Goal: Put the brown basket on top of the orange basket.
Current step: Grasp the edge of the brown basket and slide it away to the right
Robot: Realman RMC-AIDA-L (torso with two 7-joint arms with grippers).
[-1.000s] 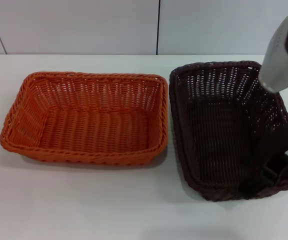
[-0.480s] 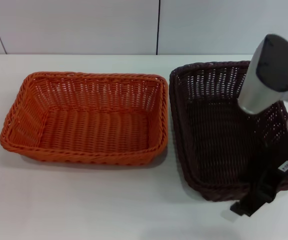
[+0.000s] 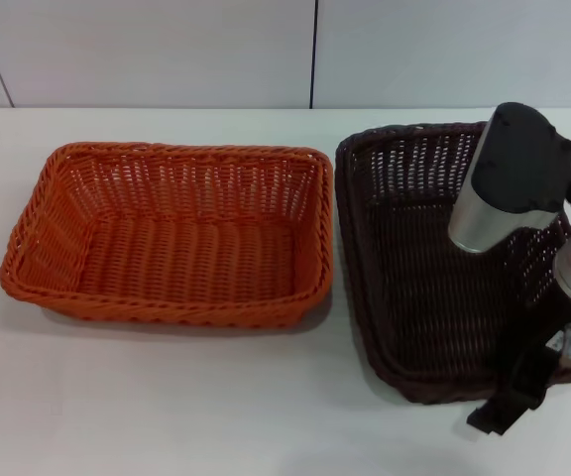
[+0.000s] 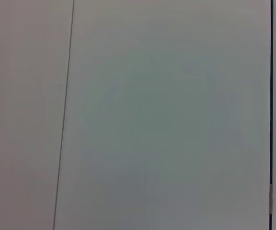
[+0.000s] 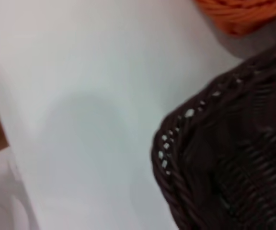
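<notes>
The orange basket (image 3: 171, 234) sits on the white table at the left, empty. The brown basket (image 3: 434, 258) sits right beside it on the right, also empty, their rims nearly touching. My right arm reaches down over the brown basket's right side. My right gripper (image 3: 509, 402) is at the middle of the basket's near side, by the outside of the near rim. The right wrist view shows a corner of the brown basket (image 5: 214, 167) close up and a bit of the orange basket (image 5: 243, 14). My left gripper is out of view.
The white table (image 3: 167, 397) spreads in front of both baskets. A white panelled wall (image 3: 315, 50) stands behind the table. The left wrist view shows only a pale panelled surface (image 4: 166, 120).
My right arm has swung left and lower over the brown basket. The gripper has moved from over the near rim to just outside it. Both baskets stay in place.
</notes>
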